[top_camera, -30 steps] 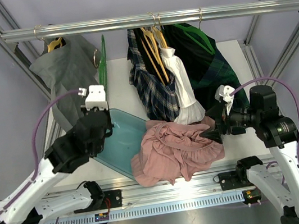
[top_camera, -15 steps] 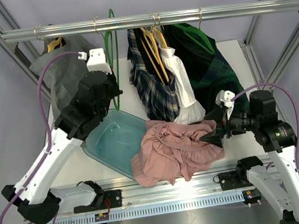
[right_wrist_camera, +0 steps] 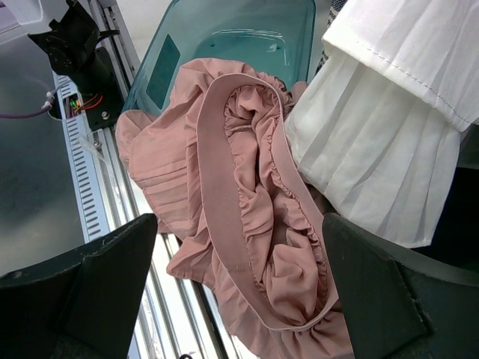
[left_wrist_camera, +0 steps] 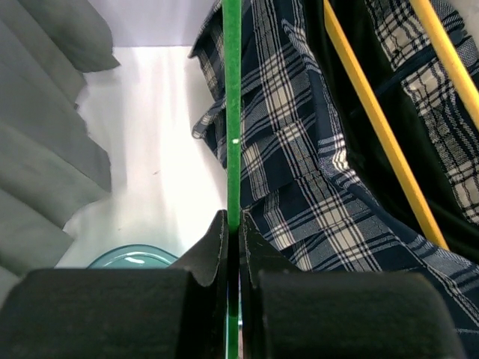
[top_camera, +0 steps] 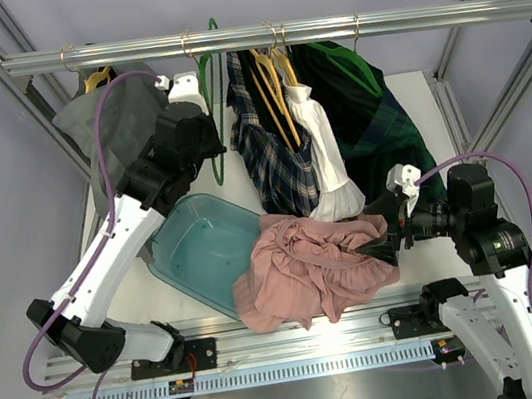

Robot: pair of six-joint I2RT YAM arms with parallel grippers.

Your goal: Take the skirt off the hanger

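Hung at the left end of the rail, unmoved: grey garment. Moved sideways within the last second, now at the rail: left gripper, pinched tight on green hanger, hook showing above the rail. Heaped at the near edge of the tabletop, overlapping the bin's right rim, unchanged: pink skirt. Parked just right of the skirt, spread wide, holding nothing: right gripper.
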